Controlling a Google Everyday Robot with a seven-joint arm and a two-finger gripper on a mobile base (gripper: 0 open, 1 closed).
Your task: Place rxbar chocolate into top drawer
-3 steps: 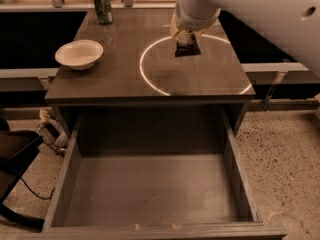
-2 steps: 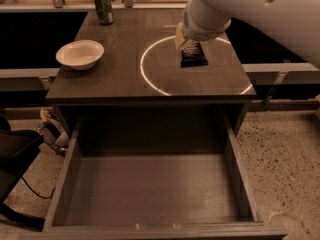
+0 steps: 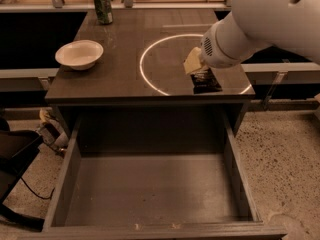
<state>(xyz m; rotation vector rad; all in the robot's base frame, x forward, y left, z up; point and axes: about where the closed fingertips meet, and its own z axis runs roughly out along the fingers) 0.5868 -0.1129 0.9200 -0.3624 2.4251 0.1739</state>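
The rxbar chocolate [image 3: 206, 83], a small dark glossy bar, hangs from my gripper [image 3: 199, 72] just above the front right part of the cabinet top [image 3: 115, 81]. The gripper is shut on the bar's upper end, and its tan fingers [image 3: 192, 61] show under the big white arm [image 3: 260, 24] that reaches in from the upper right. The top drawer [image 3: 66, 184] is pulled wide open below the cabinet's front edge. Its flat grey-brown bottom is bare. The bar is behind the drawer's back edge, over the cabinet top.
A white bowl [image 3: 79, 54] sits at the left of the cabinet top and a green soda can [image 3: 103, 6] stands at its back left. A white ring [image 3: 147, 79] is marked on the top. Dark gear with a cable [image 3: 20, 159] lies on the floor at left.
My gripper has moved forward and right with the bar, from the middle of the white ring toward the cabinet's front right edge. The arm now covers less of the top of the picture.
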